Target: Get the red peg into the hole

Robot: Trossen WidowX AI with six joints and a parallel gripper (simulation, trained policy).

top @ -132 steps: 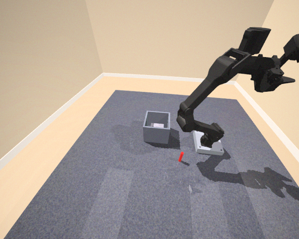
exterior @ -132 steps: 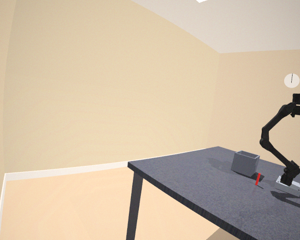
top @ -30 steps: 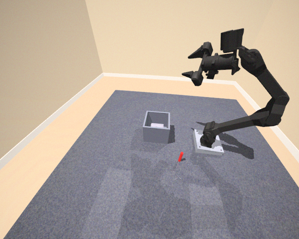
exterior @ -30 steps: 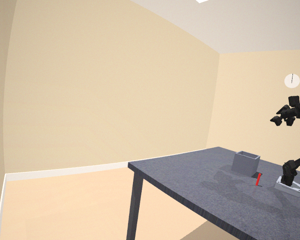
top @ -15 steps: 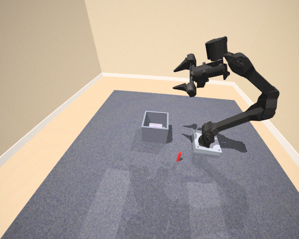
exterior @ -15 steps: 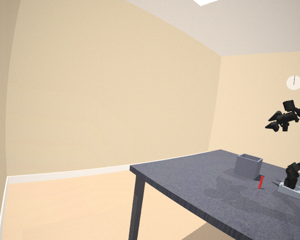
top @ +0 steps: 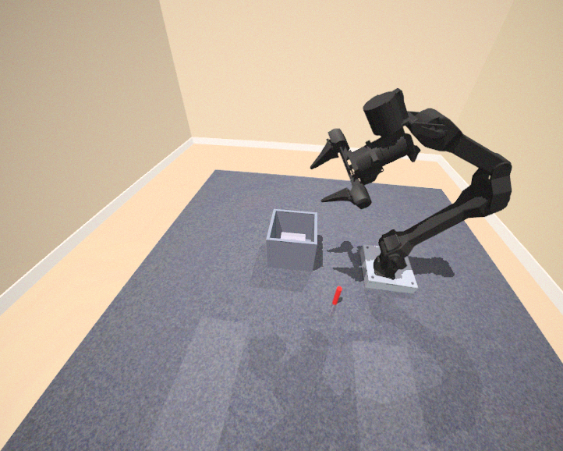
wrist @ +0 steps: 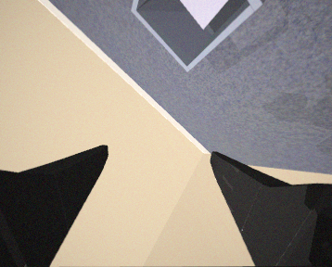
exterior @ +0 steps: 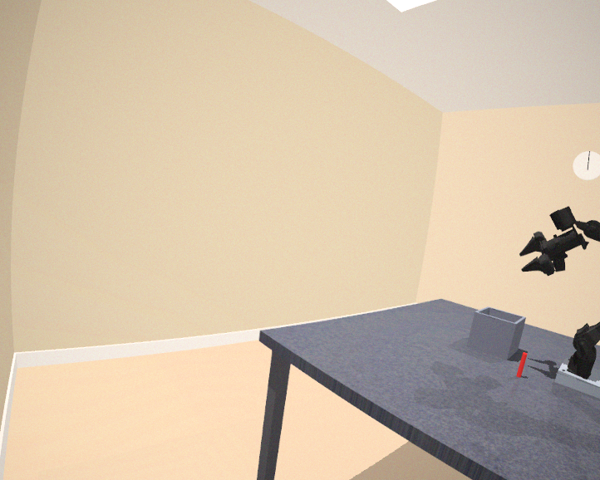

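The red peg (top: 337, 296) (exterior: 522, 364) stands upright on the table, in front of the box and to its right in the top view. The open grey box (top: 290, 255) (exterior: 495, 334) stands on the table, and its corner shows at the top of the wrist view (wrist: 187, 68). The pale plate (top: 293, 236) (wrist: 202, 14) lies at the bottom of the box; its hole cannot be made out. My gripper (top: 316, 184) (exterior: 520, 262) (wrist: 160, 153) is wide open and empty, high above the table. The peg is not in the wrist view.
The table top (top: 225, 282) (exterior: 350, 340) is dark blue-grey. The arm's light base plate (top: 391, 284) (exterior: 575, 383) stands right of the peg and the box. Beige walls surround the table, and shadows of the arm fall near the base.
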